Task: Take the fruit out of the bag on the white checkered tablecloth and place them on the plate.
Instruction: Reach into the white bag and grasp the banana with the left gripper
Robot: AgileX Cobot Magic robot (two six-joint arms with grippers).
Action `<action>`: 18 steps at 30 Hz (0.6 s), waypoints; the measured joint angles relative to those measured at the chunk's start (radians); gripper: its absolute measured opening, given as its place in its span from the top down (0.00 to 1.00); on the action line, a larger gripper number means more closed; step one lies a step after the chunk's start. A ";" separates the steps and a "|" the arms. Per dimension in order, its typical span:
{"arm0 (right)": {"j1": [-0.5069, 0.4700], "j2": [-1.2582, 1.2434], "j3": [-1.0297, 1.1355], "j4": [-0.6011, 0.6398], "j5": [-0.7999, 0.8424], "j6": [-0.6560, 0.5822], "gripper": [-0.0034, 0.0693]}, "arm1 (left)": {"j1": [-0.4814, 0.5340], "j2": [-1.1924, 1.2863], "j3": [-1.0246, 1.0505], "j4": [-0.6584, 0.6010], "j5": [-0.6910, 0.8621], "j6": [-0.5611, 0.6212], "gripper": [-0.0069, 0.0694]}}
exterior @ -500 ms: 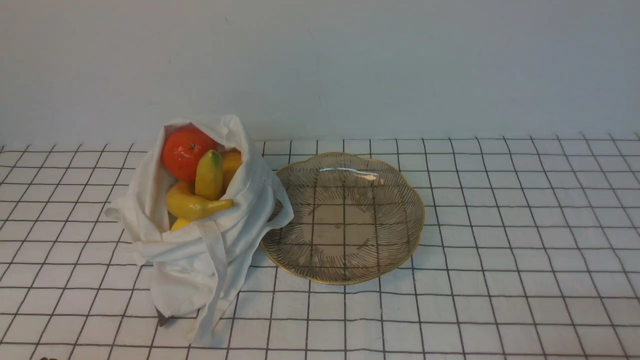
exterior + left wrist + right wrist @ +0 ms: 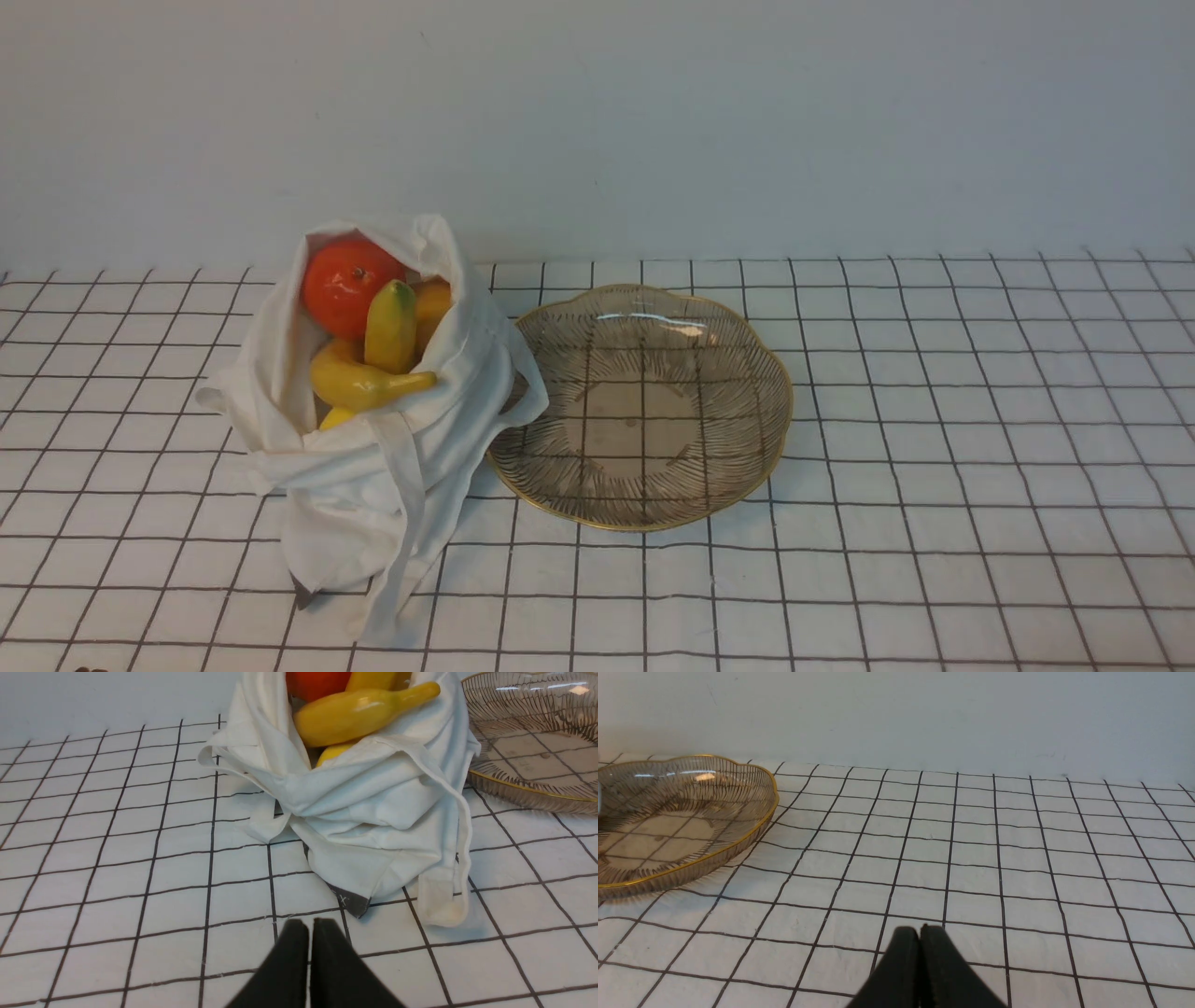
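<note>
Though only the wrist views catch them, the left pincer (image 2: 309, 925) and right pincer (image 2: 920, 930) are pressed closed, empty; the front view shows the fruit (image 2: 387, 331) inside the bag (image 2: 345, 485), just beside the plate (image 2: 789, 406).

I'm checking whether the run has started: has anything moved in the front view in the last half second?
Nothing visibly changed: the fruit lies in the bag beside the bare plate, as before.

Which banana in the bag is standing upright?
The green-tipped banana beside the round red-orange fruit; the other banana lies crosswise beneath it, pointing toward the plate.
</note>
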 joint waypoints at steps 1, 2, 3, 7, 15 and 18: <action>0.000 0.000 0.000 0.000 0.000 0.000 0.97 | 0.000 0.000 0.000 0.000 0.000 0.000 0.92; 0.000 0.000 0.000 0.000 0.000 0.000 0.97 | 0.000 0.000 0.000 0.000 0.000 0.000 0.92; 0.000 0.000 0.000 0.000 0.000 0.000 0.97 | 0.000 0.000 0.000 0.000 0.000 0.000 0.92; 0.000 0.000 0.000 0.000 0.000 0.000 0.97 | 0.000 0.000 0.000 0.000 0.000 0.000 0.92; 0.000 0.000 0.000 0.000 0.000 0.000 0.97 | 0.000 0.000 0.000 0.000 0.000 0.000 0.92; 0.000 0.000 0.000 0.000 0.000 0.000 0.97 | 0.000 0.000 0.000 0.000 0.000 0.000 0.92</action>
